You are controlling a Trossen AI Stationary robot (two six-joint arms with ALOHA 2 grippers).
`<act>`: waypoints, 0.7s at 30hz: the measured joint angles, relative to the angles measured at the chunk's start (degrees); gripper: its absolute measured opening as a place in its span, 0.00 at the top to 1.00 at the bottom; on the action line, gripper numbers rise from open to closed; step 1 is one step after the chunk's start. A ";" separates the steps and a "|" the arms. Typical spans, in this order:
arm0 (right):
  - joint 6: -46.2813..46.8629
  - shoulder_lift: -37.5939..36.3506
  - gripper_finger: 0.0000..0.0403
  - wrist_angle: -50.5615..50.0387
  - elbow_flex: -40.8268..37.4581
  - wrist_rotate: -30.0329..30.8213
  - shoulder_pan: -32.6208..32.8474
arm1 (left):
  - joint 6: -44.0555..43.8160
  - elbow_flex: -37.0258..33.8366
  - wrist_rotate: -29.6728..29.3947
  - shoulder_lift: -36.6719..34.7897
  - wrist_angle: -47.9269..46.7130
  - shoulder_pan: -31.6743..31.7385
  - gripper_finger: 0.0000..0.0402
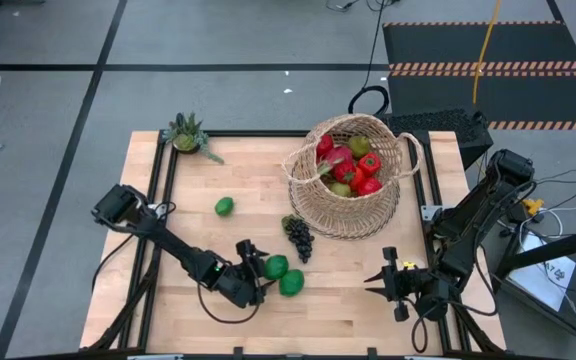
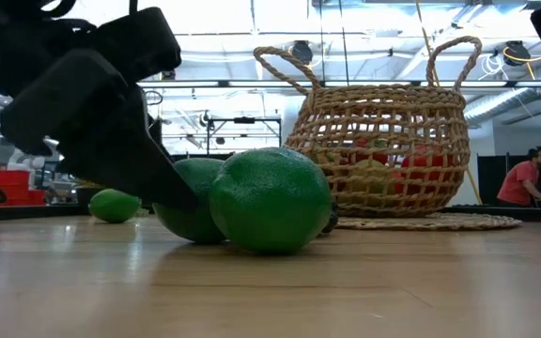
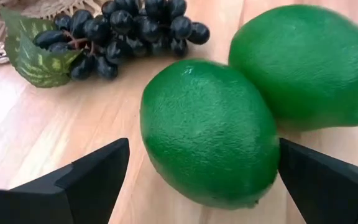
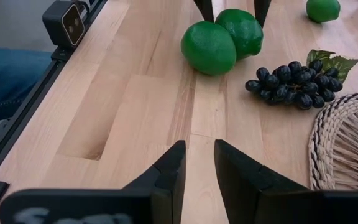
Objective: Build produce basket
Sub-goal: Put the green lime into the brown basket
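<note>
Left gripper low on the table, fingers spread wide with a lime sitting right between them, nothing clamped. Second lime touching the first one, just past it on the far side from the gripper. In the low view both limes pressed together, dark finger leaning against the rear one. Grapes a bit beyond the fingertips, leaf attached, lying beside the basket base. Third lime off on its own, well away from the gripper toward the far side of the table, near the potted plant at the far left corner.

Basket beyond the grapes from the left gripper's spot, upright, loop handles up, already holding produce: red pieces plus some yellow-green ones, piled to one side. Woven mat under it showing in the low view.

Right gripper parked near the front edge, hovering well above bare wood, pointing across at the two limes. Fingers only slightly apart, narrow gap, holding nothing. From its wrist view: limes straight ahead, grapes and mat edge off to one side, left gripper's fingertips poking in behind the limes.

Person in red way back in the room behind the table, seen in the low view.
</note>
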 joint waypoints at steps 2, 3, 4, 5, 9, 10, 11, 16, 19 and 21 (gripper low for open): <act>-0.02 0.00 0.81 -0.07 0.00 -0.01 -0.02 | -0.04 0.00 0.00 0.00 0.36 0.41 0.02; -0.01 0.00 0.81 -0.02 0.00 0.00 -0.02 | -0.04 0.00 0.00 -0.02 0.53 0.62 0.02; 0.00 0.00 0.81 -0.01 0.00 0.00 0.00 | -0.05 0.00 0.01 -0.02 0.56 0.87 0.02; 0.00 0.00 0.81 -0.07 0.00 0.00 -0.02 | -0.07 0.00 0.00 -0.01 0.50 1.11 0.02; 0.00 0.00 0.81 -0.07 0.00 0.00 -0.01 | -0.39 0.00 0.19 -0.02 0.45 1.71 0.02; 0.00 0.00 0.81 -0.04 0.00 0.00 -0.01 | -0.41 0.00 0.56 -0.02 0.39 1.83 0.02; 0.00 0.00 0.81 -0.02 0.00 0.00 -0.01 | -0.38 0.00 0.77 -0.02 0.42 1.87 0.02; 0.00 0.00 0.81 -0.07 0.00 0.00 0.00 | 0.73 0.00 0.92 -0.02 0.52 1.86 0.02; -0.02 0.00 0.81 -0.04 0.00 0.00 -0.01 | 0.81 0.00 0.90 -0.02 0.52 1.86 0.02; -0.04 0.00 0.81 -0.04 0.00 0.00 0.00 | 0.92 0.00 0.72 -0.02 0.52 1.86 0.02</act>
